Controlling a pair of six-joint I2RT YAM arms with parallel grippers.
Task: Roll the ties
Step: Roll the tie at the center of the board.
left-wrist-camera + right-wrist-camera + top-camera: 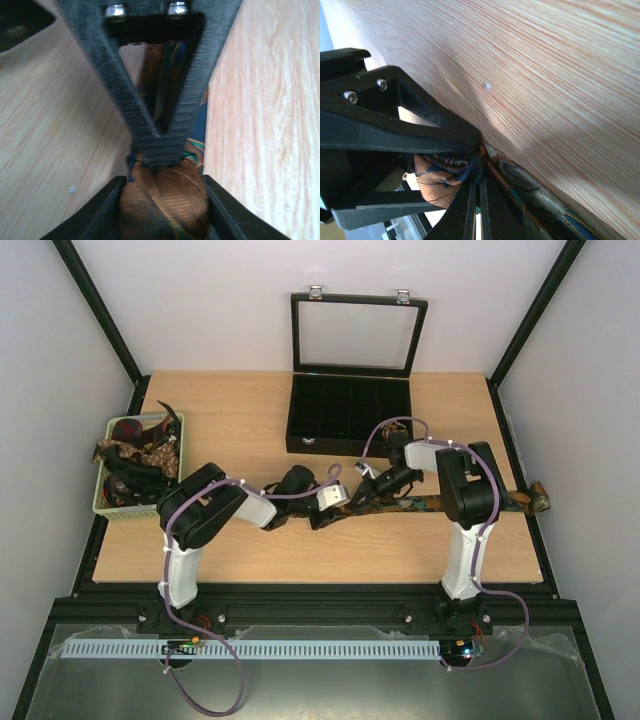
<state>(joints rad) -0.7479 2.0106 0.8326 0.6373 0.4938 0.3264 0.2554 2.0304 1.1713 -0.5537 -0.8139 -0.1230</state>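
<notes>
One tie (500, 503), dark with brown, green and blue patterning, lies stretched across the table from the middle to the right edge. Its left end is bunched into a small brown roll (175, 210). My left gripper (332, 506) is shut on that roll, one finger on each side of it, as the left wrist view (164, 184) shows. My right gripper (378, 488) meets it from the right. Its fingers are nearly together and pinch the tie right beside the roll (437, 182) in the right wrist view (479, 186). More ties (140, 455) lie heaped in the basket.
A pale green basket (104, 503) stands at the table's left edge. A black compartmented box (348, 412) with its glass lid (358, 335) raised stands at the back centre. Both arms crowd the middle of the table.
</notes>
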